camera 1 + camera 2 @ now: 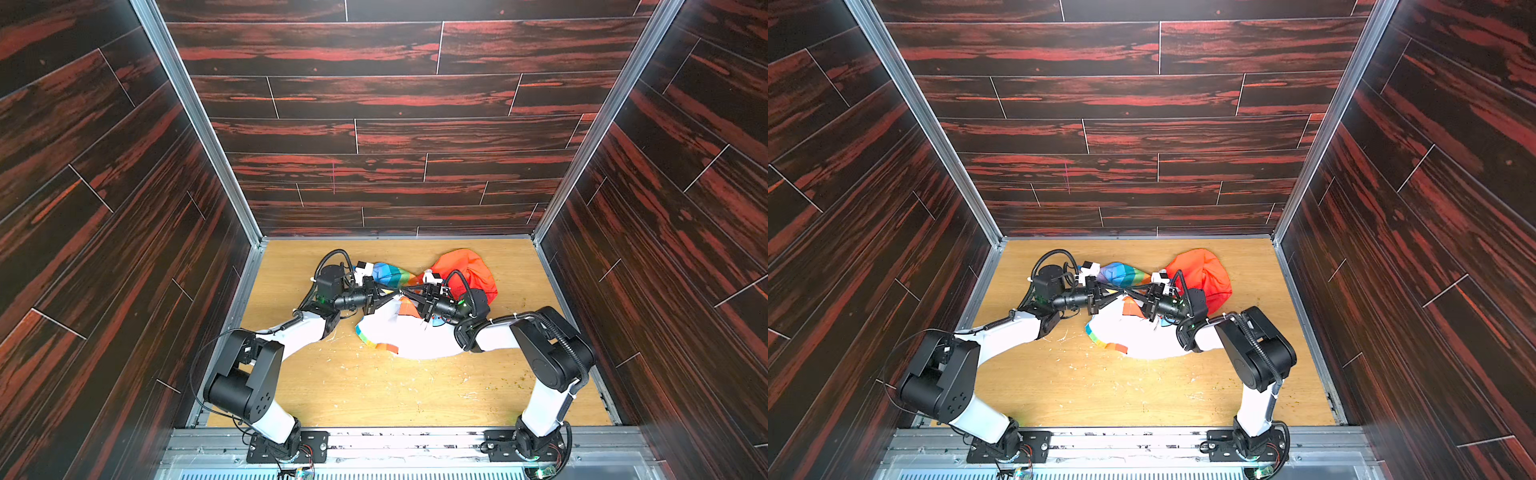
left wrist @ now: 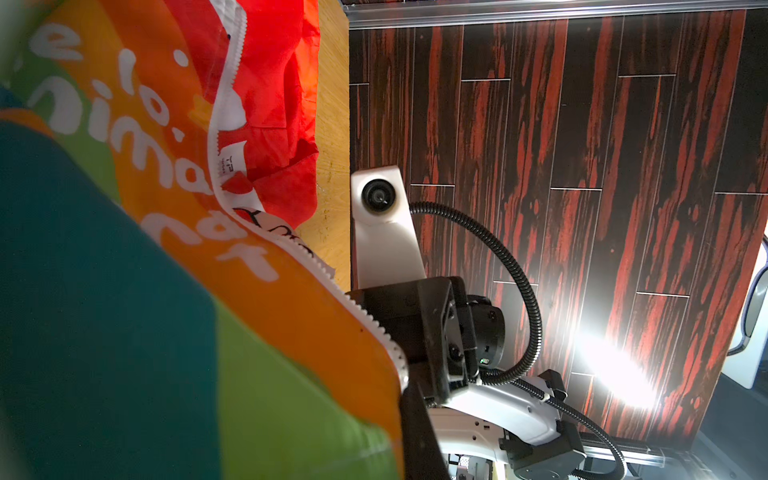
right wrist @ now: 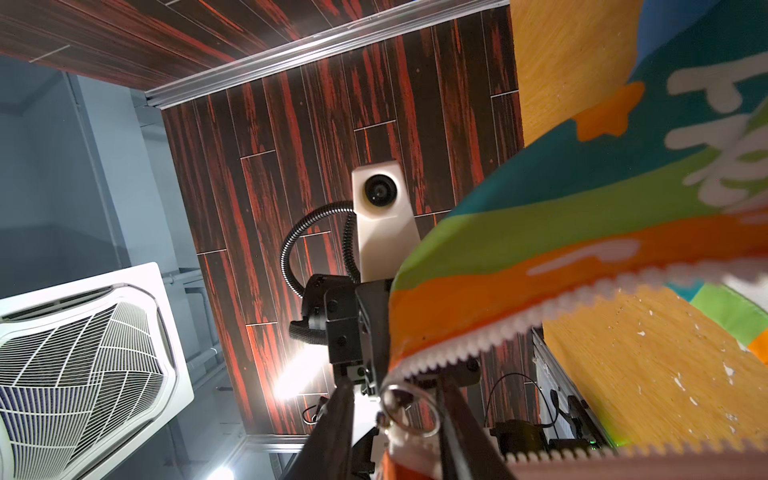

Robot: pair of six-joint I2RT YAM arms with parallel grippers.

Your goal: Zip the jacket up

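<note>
Cell with dark red wood-grain walls (image 1: 395,104) and a scuffed light wooden table (image 1: 374,395). The jacket (image 1: 415,340) lies mid-table toward the far side, with its white body nearest the arm bases.

From the left: left gripper (image 1: 390,294) is over the jacket's middle. Its claw is pressed together on the edge of the rainbow panel (image 2: 249,311), right at the white zipper teeth (image 2: 372,324).

Tip to tip with it is the right gripper (image 3: 395,395). Its 2 fingers are spread and straddle the ring pull (image 3: 403,387), 1 finger right against the ring and the other just clear of it. The 2 zipper rows in the right wrist view run apart, unjoined.

The orange hood (image 1: 469,270) is bunched up at the jacket's far right end, on the table.
</note>
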